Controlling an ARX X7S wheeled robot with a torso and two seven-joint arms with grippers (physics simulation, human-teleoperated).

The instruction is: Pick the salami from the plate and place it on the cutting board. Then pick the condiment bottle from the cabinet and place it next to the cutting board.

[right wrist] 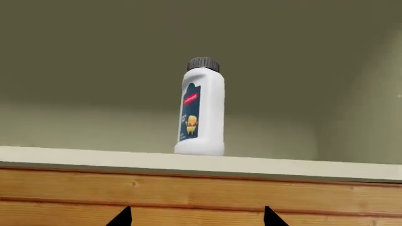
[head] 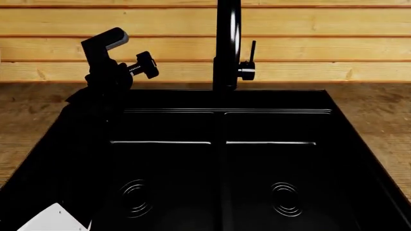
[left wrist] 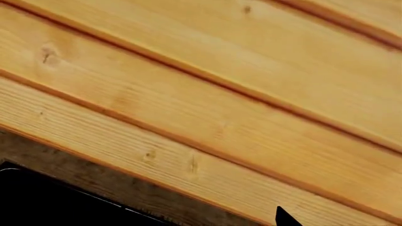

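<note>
Our left gripper (head: 138, 65) hangs idle over the sink (head: 224, 159), its jaws too unclear to call. Our right gripper (right wrist: 196, 216) is spread wide below the bottle (right wrist: 199, 110), which stands upright on the cabinet shelf (right wrist: 201, 162); reaching low could strike the ledge or tip it.

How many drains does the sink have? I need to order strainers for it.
2. One drain sits in the left basin and one in the right basin of the black sink. The basins' near parts are out of frame.

Black double sink (head: 347, 125); faucet (head: 227, 43)
</note>
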